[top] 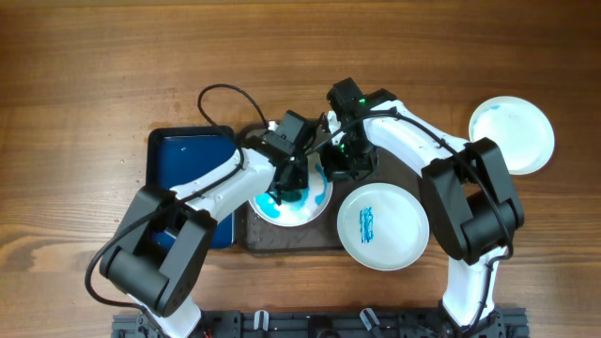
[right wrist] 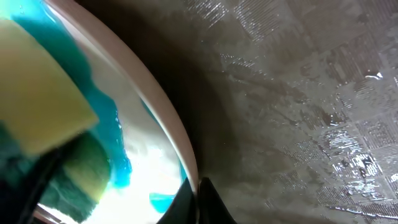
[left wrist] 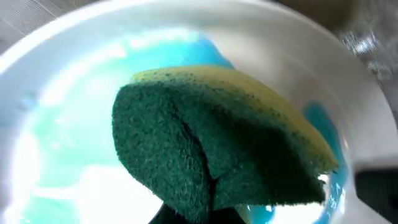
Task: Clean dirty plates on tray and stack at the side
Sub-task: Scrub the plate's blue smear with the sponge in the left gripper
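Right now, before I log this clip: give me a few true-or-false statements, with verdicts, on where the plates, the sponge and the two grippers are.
1. The left gripper presses a folded green and yellow sponge onto a round white plate smeared with blue. True.
2. All three round white plates lie on the large dark grey-brown tray. False: the third plate sits on the wooden table, off to the right of the tray.
3. The right gripper hangs over that third plate. False: it is at the rim of the smeared plate.
4. A white plate with a blue scribble reaches past the tray's edge nearest the arm bases. True.
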`<action>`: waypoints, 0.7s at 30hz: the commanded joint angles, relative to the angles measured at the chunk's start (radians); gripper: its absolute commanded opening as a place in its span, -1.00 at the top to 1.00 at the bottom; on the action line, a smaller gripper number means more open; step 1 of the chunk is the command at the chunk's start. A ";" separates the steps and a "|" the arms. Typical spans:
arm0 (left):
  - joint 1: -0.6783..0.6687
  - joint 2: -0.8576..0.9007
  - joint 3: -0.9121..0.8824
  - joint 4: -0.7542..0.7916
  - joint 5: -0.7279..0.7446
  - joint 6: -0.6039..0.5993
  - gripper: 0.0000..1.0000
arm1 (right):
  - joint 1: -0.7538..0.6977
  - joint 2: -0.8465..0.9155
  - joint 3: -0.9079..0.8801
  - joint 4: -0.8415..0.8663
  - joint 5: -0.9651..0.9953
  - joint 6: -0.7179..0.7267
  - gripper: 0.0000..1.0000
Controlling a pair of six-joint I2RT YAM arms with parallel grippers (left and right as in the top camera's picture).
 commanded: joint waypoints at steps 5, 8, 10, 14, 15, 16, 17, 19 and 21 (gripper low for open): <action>-0.026 0.101 -0.074 -0.051 0.116 0.006 0.91 | -0.006 0.013 -0.011 -0.004 0.029 -0.005 0.91; -0.016 0.131 -0.074 -0.063 0.116 -0.001 0.92 | -0.006 0.013 -0.011 -0.004 0.029 -0.005 0.91; -0.005 0.161 -0.074 -0.067 0.116 0.000 0.92 | -0.006 0.013 -0.011 -0.003 0.029 -0.005 0.91; 0.013 0.171 -0.074 -0.070 0.116 0.000 0.92 | -0.006 0.013 -0.011 -0.004 0.029 -0.005 0.91; 0.013 0.171 -0.074 -0.070 0.116 0.000 0.92 | -0.006 0.013 -0.011 -0.004 0.029 -0.005 0.91; 0.012 0.171 -0.074 -0.070 0.115 0.000 0.92 | -0.006 0.013 -0.011 -0.004 0.029 -0.005 0.91; 0.012 0.167 -0.074 -0.069 0.115 0.000 0.92 | -0.006 0.013 -0.011 -0.004 0.029 -0.005 0.91; 0.012 0.152 -0.074 -0.069 0.081 -0.009 0.92 | -0.006 0.013 -0.011 -0.004 0.029 -0.005 0.91; 0.011 0.098 -0.074 -0.076 0.029 -0.019 0.91 | -0.006 0.013 -0.011 -0.003 0.029 -0.005 0.91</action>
